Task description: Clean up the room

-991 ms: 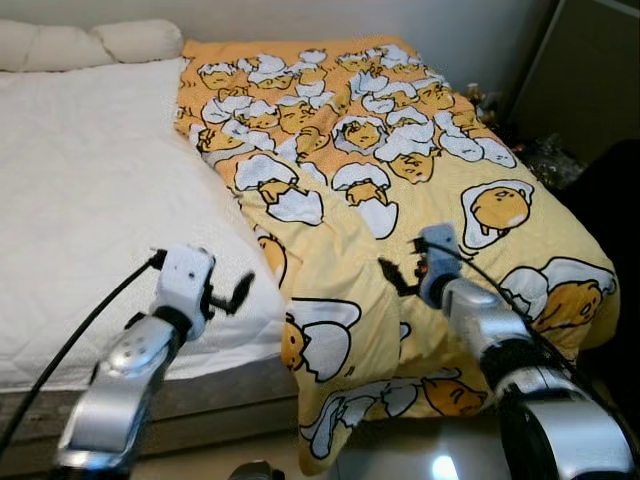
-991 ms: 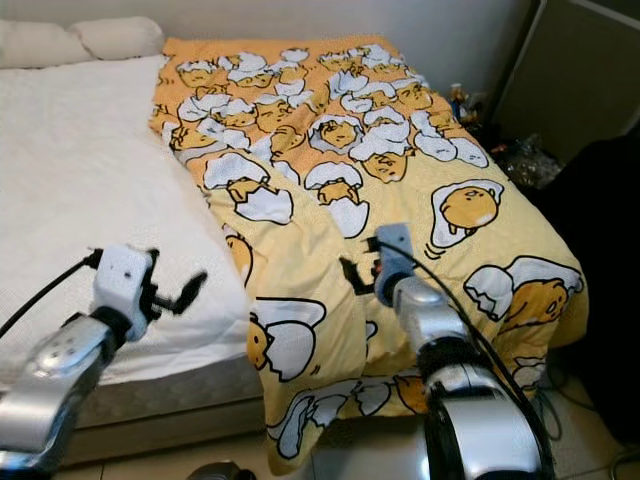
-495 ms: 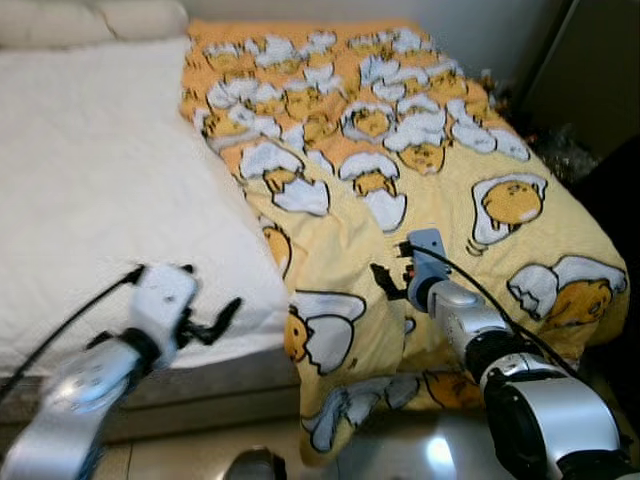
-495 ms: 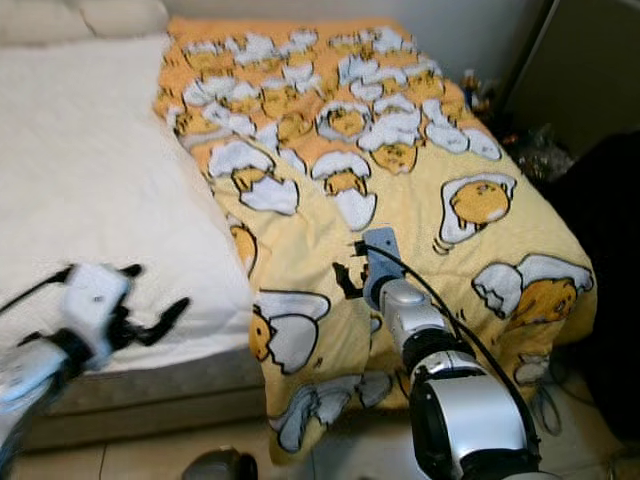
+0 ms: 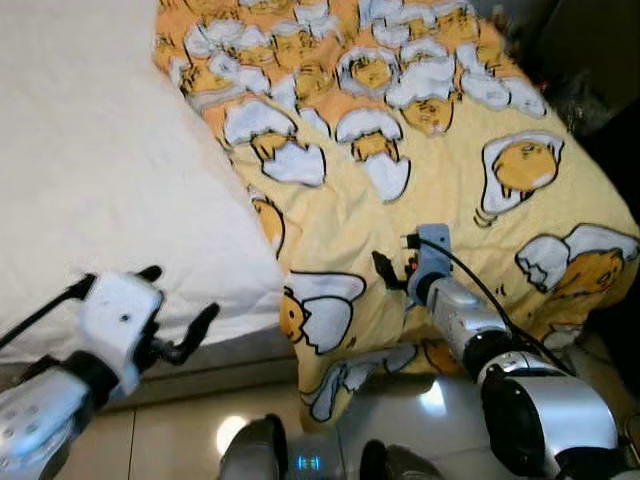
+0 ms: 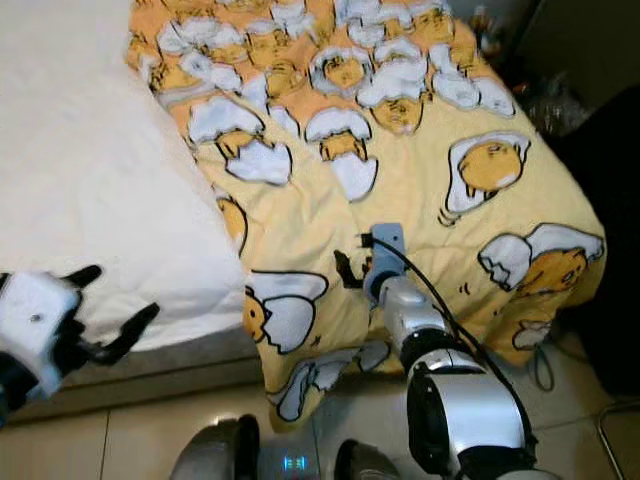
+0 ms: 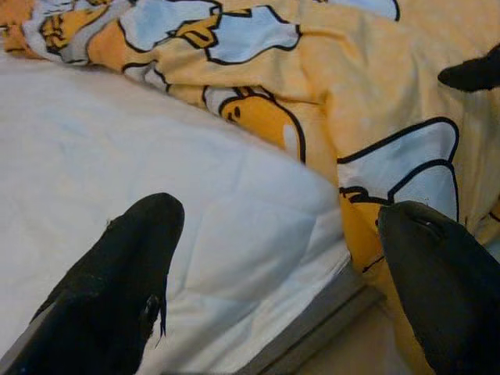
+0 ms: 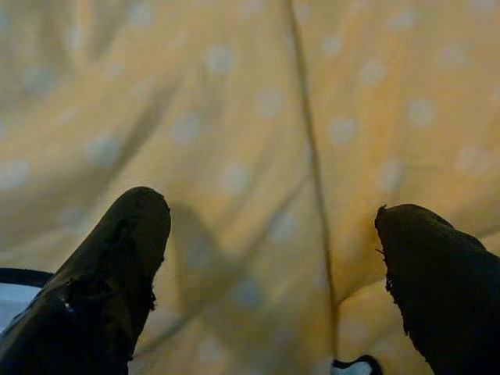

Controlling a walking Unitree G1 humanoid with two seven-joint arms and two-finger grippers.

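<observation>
The right pincer (image 5: pixel 392 272) sits low over the yellow blanket (image 5: pixel 470 150), near the foot of the bed, with its two black fingers (image 8: pixel 117 258) spread apart and nothing between them. In the right wrist view the fingers frame a stretch of yellow cloth with pale dots and a fold line running between them; whether the tips touch the cloth cannot be told. A black cable runs from the wrist back along the silver right arm (image 5: pixel 500 360).

The left pincer (image 5: pixel 180 330) hangs at the near corner of the white mattress (image 5: pixel 90 170), also with its fingers (image 7: pixel 117 289) wide apart and empty. The left wrist view looks between them at the mattress corner, the grey bed base (image 7: pixel 312 328) below it, and the blanket edge just beyond.

The blanket, printed with cartoon eggs in white shells, covers the right-hand half of the bed. Its inner edge lies bunched along the middle of the mattress, and its near end drapes over the foot of the bed down to the tiled floor (image 5: pixel 200 440). The left half of the mattress is bare white quilted fabric.

Dark clutter (image 5: pixel 590 90) lies on the floor beside the bed on the robot's right, too blurred to make out.
</observation>
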